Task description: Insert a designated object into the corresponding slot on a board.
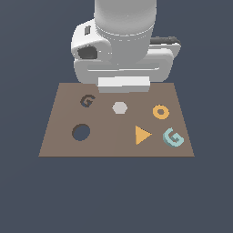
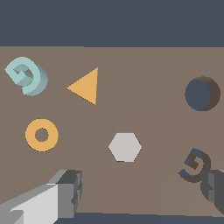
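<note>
Dark blue tabletop [image 1: 27,191] surrounds your brown board [image 1: 63,118]. Your gripper [image 2: 135,194] hangs open, empty, over the board's far edge; the teal G block [image 1: 173,137] lies well apart, lower right, across from the G slot [image 1: 87,100].

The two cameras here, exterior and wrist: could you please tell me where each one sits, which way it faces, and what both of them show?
Exterior view: off the arm, raised, looking down across the board toward the arm's white body; the gripper's fingertips are hidden.
Wrist view: on the wrist, looking down onto the board, with two grey fingers at the frame edge.
Shared: the teal G block, G-shaped slot, round hole, orange triangle, orange ring, grey hexagon.
</note>
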`<state>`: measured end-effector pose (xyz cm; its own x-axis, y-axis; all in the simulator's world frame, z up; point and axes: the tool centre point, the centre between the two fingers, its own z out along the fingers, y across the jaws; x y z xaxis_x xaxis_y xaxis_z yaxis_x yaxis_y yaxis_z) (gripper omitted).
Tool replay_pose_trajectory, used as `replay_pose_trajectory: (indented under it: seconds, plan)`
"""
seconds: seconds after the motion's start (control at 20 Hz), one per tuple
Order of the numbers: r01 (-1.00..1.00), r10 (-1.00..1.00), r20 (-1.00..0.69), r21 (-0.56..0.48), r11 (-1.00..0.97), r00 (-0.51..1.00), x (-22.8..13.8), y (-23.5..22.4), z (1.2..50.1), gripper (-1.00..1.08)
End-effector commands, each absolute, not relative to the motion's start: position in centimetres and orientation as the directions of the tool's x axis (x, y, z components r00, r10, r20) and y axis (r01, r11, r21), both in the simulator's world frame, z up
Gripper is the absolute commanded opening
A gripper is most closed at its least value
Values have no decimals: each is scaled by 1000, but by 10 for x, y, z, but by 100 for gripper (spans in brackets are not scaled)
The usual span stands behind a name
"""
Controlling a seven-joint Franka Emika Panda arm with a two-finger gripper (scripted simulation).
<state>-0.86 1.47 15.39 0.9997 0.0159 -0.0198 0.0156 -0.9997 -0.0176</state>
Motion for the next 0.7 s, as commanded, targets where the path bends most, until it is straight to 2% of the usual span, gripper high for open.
replay_pose_trajectory:
  seconds: [0.0,0.65]
  plan:
    - [16,16,-20,-18,-1000,1000,-9,15,154,100]
    - [138,139,-15,-16,-990,990,19,40,133,100]
